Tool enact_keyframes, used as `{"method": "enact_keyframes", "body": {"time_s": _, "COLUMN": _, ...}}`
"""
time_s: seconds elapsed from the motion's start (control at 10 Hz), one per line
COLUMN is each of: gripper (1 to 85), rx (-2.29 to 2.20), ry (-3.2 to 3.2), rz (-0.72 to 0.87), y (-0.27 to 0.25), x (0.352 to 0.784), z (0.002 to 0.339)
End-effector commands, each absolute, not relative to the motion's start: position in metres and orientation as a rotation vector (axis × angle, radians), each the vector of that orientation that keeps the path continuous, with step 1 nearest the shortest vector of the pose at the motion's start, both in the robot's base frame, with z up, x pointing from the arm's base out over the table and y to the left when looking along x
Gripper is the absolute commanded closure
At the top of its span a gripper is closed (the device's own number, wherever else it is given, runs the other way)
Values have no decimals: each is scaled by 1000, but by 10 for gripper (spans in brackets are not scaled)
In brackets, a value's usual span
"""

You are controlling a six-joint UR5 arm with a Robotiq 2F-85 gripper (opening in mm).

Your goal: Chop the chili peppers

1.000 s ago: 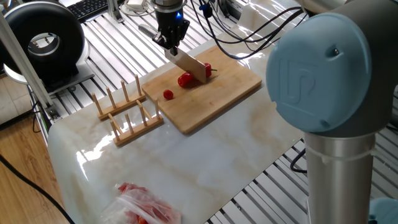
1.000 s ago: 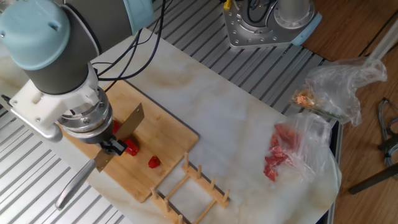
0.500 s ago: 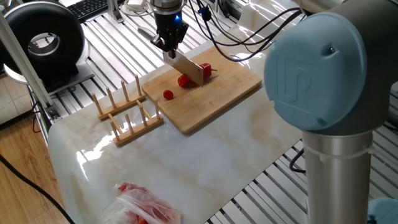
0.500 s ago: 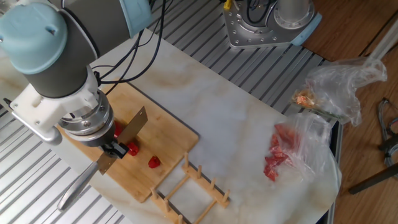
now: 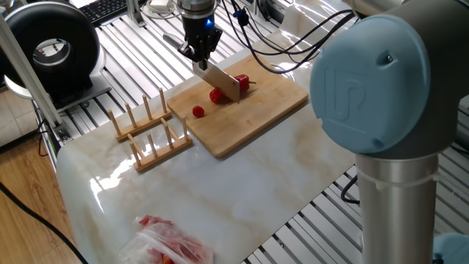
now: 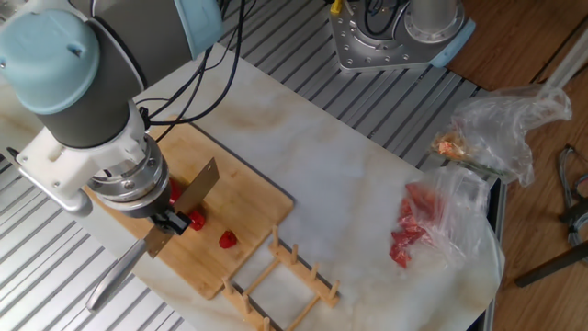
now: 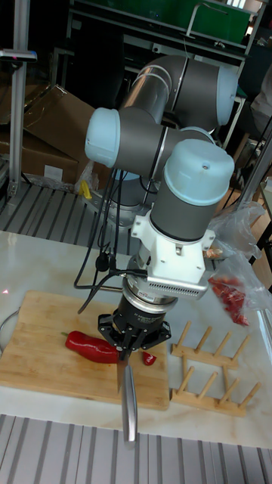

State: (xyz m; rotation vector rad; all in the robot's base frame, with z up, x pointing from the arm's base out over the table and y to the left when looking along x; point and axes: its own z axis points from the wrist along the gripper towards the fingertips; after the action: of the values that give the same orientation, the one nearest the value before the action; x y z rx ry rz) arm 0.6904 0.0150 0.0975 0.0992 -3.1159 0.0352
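Observation:
My gripper is shut on a knife, holding it by the top of the blade, near the handle. Its flat blade slants over the bamboo cutting board. The chili peppers lie on the board under and beside the blade. The tall fixed view shows a long glossy red piece left of the gripper and a small chunk to its right. In one fixed view, red pieces sit on either side of the blade, and a small chunk lies apart, towards the rack.
A wooden dish rack stands right beside the board. A clear plastic bag showing red lies at the marble top's far end. The arm's large blue joint blocks part of the view.
The gripper and knife have shifted slightly, the blade lowering a little at the pepper. Over the last half second nothing visibly moves.

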Motion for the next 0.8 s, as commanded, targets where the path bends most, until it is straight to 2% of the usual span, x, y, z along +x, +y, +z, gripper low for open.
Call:
{"method": "enact_keyframes", "body": {"time_s": 0.0, "gripper": 843, "rx": 98, "ry": -3113, "rz": 21, "y": 15, "x": 689, "z": 98}}
{"method": "enact_keyframes", "body": {"time_s": 0.7, "gripper": 843, "rx": 124, "ry": -3104, "rz": 8, "y": 12, "x": 682, "z": 106}}
